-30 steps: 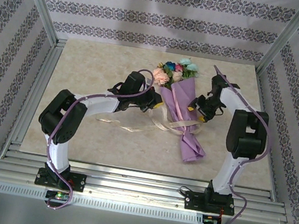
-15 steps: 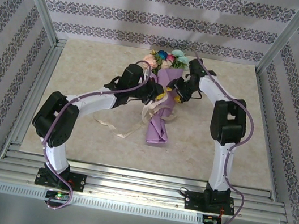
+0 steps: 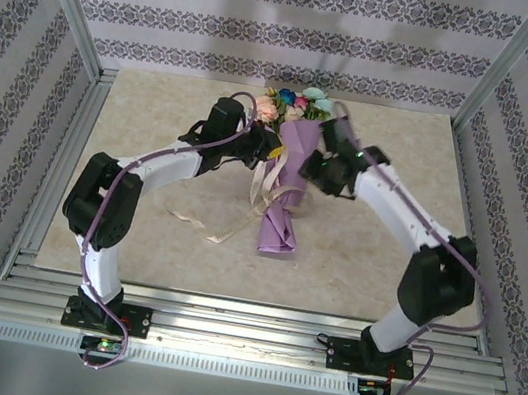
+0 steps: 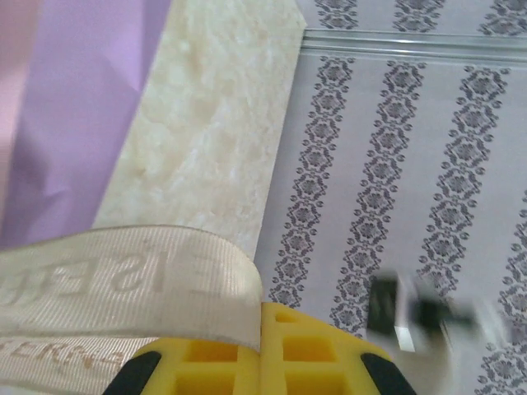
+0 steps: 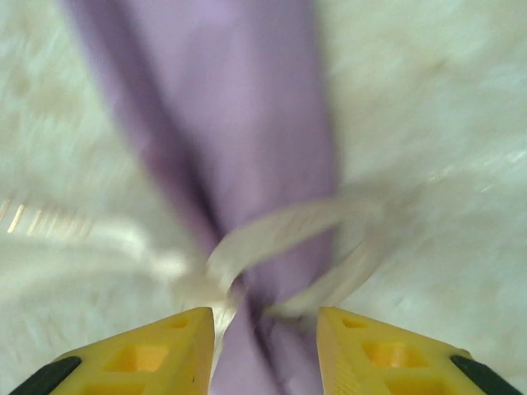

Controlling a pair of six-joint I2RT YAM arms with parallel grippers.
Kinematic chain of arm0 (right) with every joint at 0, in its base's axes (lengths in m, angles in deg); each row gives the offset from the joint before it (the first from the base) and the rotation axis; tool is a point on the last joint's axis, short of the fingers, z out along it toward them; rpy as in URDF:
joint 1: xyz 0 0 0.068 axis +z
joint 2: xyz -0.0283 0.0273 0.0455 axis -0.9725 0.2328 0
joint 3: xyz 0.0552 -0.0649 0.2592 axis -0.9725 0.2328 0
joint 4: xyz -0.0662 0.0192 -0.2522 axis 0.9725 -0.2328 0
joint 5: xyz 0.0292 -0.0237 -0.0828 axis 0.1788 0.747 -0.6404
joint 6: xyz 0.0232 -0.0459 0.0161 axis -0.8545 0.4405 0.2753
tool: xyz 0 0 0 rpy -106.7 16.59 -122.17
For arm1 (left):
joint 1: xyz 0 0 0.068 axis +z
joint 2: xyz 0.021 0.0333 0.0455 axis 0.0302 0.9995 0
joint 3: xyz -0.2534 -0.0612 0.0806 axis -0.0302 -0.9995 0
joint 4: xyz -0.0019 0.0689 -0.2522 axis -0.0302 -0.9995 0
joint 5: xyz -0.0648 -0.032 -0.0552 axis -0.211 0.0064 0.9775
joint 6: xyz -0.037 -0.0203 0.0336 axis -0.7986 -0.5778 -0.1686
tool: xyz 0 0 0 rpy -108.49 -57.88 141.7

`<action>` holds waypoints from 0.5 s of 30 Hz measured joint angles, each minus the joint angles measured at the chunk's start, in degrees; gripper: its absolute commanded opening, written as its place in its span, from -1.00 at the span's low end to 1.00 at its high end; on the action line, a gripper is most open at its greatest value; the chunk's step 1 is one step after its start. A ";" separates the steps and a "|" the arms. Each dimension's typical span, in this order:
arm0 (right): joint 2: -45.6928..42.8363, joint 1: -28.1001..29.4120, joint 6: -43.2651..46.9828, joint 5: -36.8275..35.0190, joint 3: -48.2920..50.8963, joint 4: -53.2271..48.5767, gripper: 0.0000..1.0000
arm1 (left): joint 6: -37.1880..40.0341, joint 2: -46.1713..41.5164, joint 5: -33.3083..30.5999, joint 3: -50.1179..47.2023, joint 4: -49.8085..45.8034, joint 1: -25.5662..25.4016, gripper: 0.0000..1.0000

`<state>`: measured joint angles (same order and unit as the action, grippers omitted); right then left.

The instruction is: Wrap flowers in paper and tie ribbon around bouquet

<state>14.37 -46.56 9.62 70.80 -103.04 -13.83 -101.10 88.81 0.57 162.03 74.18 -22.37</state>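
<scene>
1 ribbon (image 4: 123, 276) with upside-down woven letters, not legible

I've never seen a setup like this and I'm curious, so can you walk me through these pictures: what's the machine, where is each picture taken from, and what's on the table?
These are two robot arms bolted at the near edge of a table. The wide picture looks down from above and behind them, showing the left arm and the right arm. The two close-ups come from a camera on each wrist, so the yellow shapes at the bottom are that arm's own jaws. On the table lies a bouquet: flowers rolled in lilac paper, with a cream ribbon looped around its middle. The left jaws are shut on the ribbon. The right jaws are open, hovering over the ribbon's crossing without holding anything.
</scene>
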 measured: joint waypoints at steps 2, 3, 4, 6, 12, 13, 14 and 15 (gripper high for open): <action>-0.68 7.85 -1.38 -2.25 1.97 1.18 -0.24 | -0.52 0.55 0.85 0.02 -0.24 0.81 -1.00; 0.00 11.85 -2.16 -2.73 2.82 2.21 -0.23 | -0.83 0.83 1.38 0.11 -0.35 1.22 -1.00; 1.03 14.53 -2.95 -2.89 3.32 2.91 -0.18 | -1.03 1.14 1.81 0.22 -0.37 1.57 -1.00; 4.00 17.79 -4.35 -3.04 3.54 4.11 -0.13 | -1.66 1.84 2.80 0.46 -0.35 2.29 -1.00; 16.26 21.44 -8.76 -3.91 -0.81 4.61 -0.01 | -3.85 4.50 4.70 0.94 -0.37 4.20 -1.00; 18.67 22.01 -9.60 -4.35 -2.69 4.26 0.02 | -4.24 4.85 4.90 0.96 -0.37 4.35 -1.00; 20.46 22.45 -10.45 -4.76 -4.04 4.24 0.03 | -4.74 5.18 4.96 0.96 -0.33 4.37 -1.00; 21.86 22.84 -11.08 -5.31 -5.07 4.28 0.03 | -5.18 5.46 5.11 0.96 -0.33 4.46 -1.00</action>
<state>36.23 -23.72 -1.46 65.48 -108.11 -9.55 -106.28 94.27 5.69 162.99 73.85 -17.91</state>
